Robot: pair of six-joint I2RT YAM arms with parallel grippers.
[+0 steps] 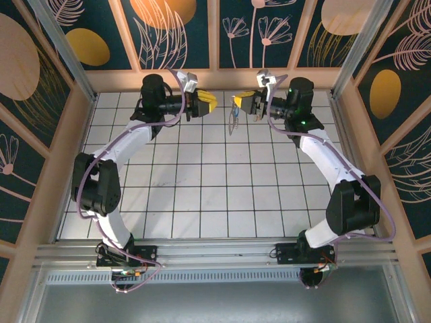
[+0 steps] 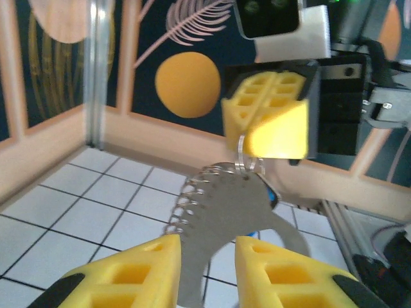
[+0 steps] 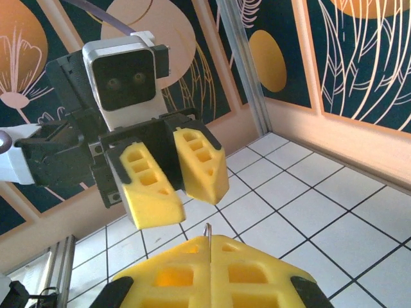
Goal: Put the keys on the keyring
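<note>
White tiles [image 1: 202, 195] form the floor of a walled cell, seen from above, with a wooden kerb [image 1: 215, 79] and dark painted panels on three sides. Both arms curve along the 9 and 3 o'clock sides and meet near the 12 o'clock kerb, leaving the tiles from the centre down to 6 o'clock open.

The right gripper [image 1: 240, 102], at about 1 o'clock, is clenched on the top of the keyring [image 1: 231, 122], which hangs below it above the floor.

The left gripper [image 1: 207, 102], at about 11 o'clock, faces it, just beside it but apart. Its yellow fingers [image 3: 200, 163] stand slightly parted, grasping nothing.

From the left wrist, the keyring's coiled side [image 2: 183, 202] and a blurred grey metal piece dangle ahead. The key [image 2: 272, 195] shows as a sliver of blue at its 3 o'clock edge; I cannot tell whether it is threaded on.
</note>
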